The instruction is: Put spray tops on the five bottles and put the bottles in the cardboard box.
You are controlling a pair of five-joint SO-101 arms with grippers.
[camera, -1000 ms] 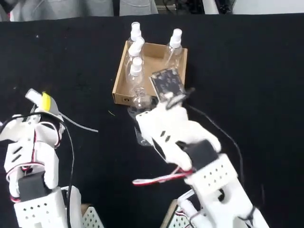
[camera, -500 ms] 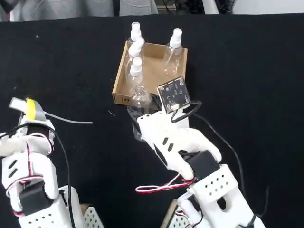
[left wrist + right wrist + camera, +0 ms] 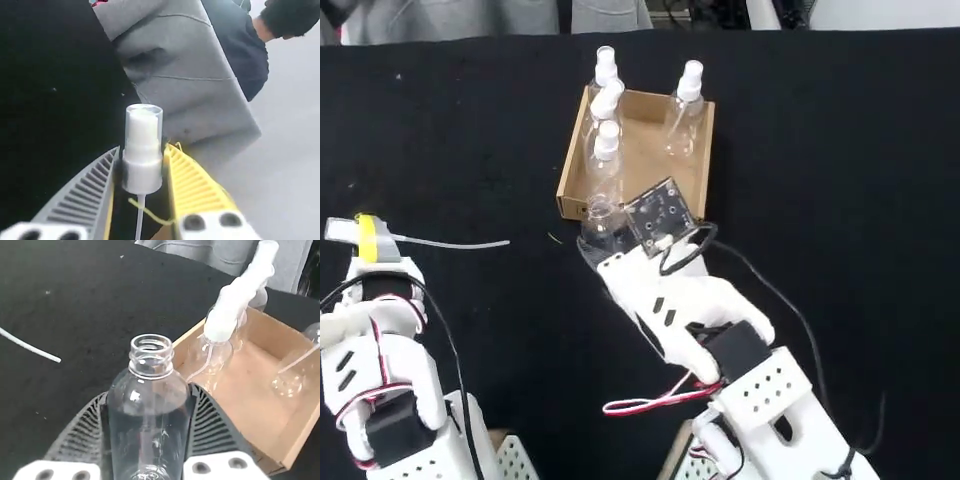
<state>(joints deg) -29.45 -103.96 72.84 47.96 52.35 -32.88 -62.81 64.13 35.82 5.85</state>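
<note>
**Item 1, open bottle**: clear plastic, neck uncapped, held up in the air just outside the near wall of the cardboard box, toward the middle of the table. The right gripper is clamping its body from both sides, below the shoulder. It is likely handling as light, thin-walled and slick. A hard squeeze risks denting it, so a moderate hold low on the body, with the neck left free, is suiting it best.

**Item 2, spray top**: white, its thin dip tube trailing out sideways. The left gripper is pinching its collar, near the table's left edge. The collar is probably rigid. The tube is looking flexible and will need steering into the neck.

**Item 3, 4 capped bottles**: 3 are standing along the box's left wall and 1 is standing at its far right corner. The farthest seems to be standing inside, though it may be sitting just behind the rim.
</note>
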